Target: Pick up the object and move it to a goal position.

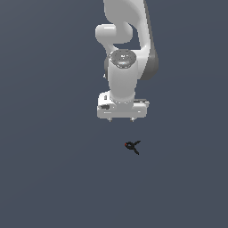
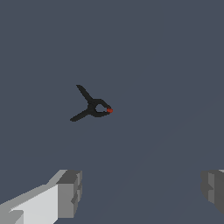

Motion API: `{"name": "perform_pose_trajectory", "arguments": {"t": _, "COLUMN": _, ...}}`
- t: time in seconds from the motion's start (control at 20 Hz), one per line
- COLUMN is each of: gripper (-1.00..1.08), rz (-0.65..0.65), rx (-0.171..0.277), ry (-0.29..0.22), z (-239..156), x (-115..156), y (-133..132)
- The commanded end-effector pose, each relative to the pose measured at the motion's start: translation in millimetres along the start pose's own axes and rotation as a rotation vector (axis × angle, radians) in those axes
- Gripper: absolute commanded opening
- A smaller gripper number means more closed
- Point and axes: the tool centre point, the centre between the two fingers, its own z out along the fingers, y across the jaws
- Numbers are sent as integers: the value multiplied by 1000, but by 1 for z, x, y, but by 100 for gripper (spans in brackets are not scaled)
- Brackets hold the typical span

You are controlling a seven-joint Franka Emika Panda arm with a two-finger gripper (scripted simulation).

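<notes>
The clamp (image 1: 132, 146) lies flat on the grey floor (image 1: 44, 178), untouched, at roughly five o'clock from the gripper (image 1: 121, 118) in the exterior view and near it, with a clear gap between them. In the wrist view the clamp (image 2: 93, 107) shows two thin prongs splayed away from a small looped head, which carries a red spot at its tip. The gripper (image 2: 140, 192) is spread wide and holds nothing: its two fingers (image 2: 70, 192) stand well apart in the wrist view, with only bare floor (image 2: 175, 65) between them. The clamp sits ahead of the fingers, not between them. Judgement: the task is at its opening stage. Nothing is grasped or lifted. Left to do: centre over the clamp, descend, close, lift and carry. No goal marker is visible in either view.
</notes>
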Motion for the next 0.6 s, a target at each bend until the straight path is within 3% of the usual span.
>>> {"name": "perform_pose_trajectory", "arguments": {"t": 0.0, "gripper": 100, "rz": -6, "rx": 0, "ry": 1, "z": 0, "x": 0, "y": 0}}
{"name": "perform_pose_trajectory", "arguments": {"t": 0.55, "gripper": 100, "rz": -162, "rx": -13, "ry": -1, "z": 13, "x": 8, "y": -6}}
